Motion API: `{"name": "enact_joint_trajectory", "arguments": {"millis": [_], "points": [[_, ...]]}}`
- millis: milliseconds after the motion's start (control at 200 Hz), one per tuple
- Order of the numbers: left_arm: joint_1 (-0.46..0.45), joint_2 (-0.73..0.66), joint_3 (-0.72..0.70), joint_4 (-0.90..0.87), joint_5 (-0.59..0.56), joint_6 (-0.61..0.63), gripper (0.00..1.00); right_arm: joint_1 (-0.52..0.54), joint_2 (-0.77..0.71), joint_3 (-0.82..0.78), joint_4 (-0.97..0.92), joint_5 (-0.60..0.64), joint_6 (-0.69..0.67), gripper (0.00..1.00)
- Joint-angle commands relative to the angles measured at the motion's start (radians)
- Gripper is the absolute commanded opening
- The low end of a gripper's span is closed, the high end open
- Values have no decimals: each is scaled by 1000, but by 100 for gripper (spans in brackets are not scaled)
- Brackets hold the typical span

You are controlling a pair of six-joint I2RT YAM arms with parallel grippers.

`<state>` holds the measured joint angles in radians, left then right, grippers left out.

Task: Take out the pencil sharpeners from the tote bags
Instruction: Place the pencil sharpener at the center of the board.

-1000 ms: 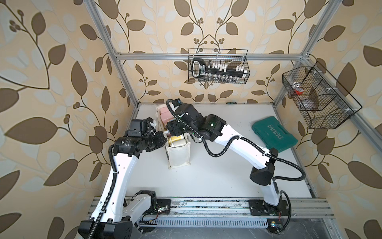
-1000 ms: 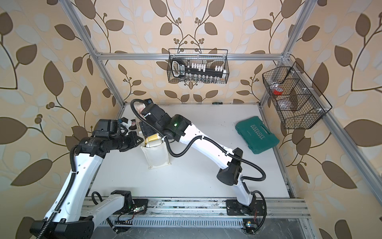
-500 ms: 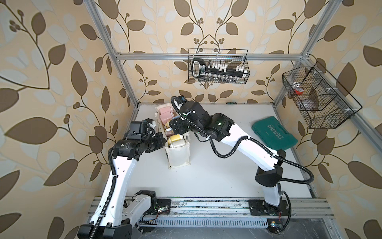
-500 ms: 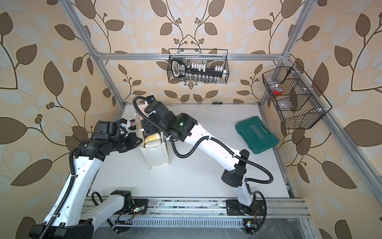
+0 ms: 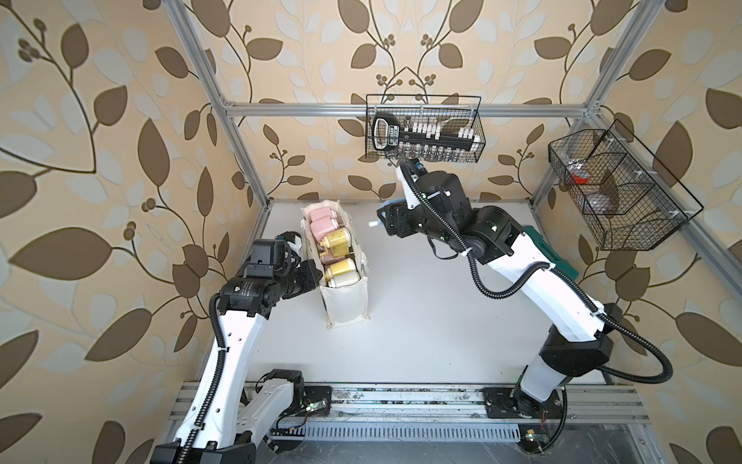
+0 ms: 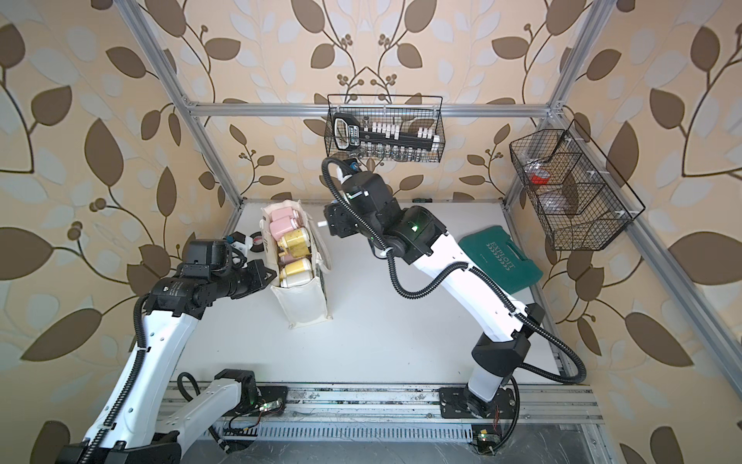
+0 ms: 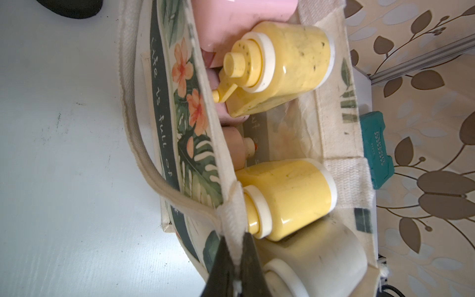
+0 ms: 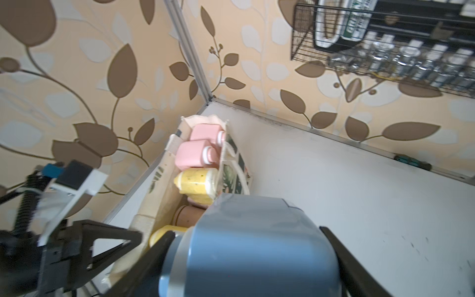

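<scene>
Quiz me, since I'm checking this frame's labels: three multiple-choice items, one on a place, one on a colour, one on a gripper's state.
1. Where does the teal case lie?
A. in a wire basket
B. on the table, towards its right side
C. hanging on the back wall

2. What colour is the sharpener in the right gripper?
A. pink
B. yellow
C. blue-grey

3. How is the left gripper?
A. open over the table
B. shut on the rim of the tote bag
C. shut on a yellow sharpener

Key: 1 B, both top views show it flat on the table near the right edge. 2 C, the right wrist view shows a blue-grey body between the fingers. 3 B, the left wrist view shows the jaws pinching the canvas rim.
</scene>
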<state>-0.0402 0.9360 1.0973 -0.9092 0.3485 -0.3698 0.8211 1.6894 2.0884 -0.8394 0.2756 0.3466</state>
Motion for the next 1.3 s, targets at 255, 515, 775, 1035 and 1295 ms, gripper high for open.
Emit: {"name": "enact_joint_trajectory", "arguments": {"millis": [255, 515, 775, 1035, 1295], "points": [[-6, -18, -23, -2, -27, 13, 0, -281, -34, -329, 171, -93, 17, 65], [-6, -19, -23, -5, -31, 17, 0, -287, 208, -314, 253, -123, -17, 66], [-6, -14, -25, 1, -29, 18, 0, -274, 509, -77, 276, -144, -6, 66], [-7, -24, -17, -14, -36, 25, 0, -242, 783, 255, 185, -130, -39, 66], [-7, -24, -19, -16, -32, 25, 0, -228, 837, 285, 206, -106, -79, 67]]}}
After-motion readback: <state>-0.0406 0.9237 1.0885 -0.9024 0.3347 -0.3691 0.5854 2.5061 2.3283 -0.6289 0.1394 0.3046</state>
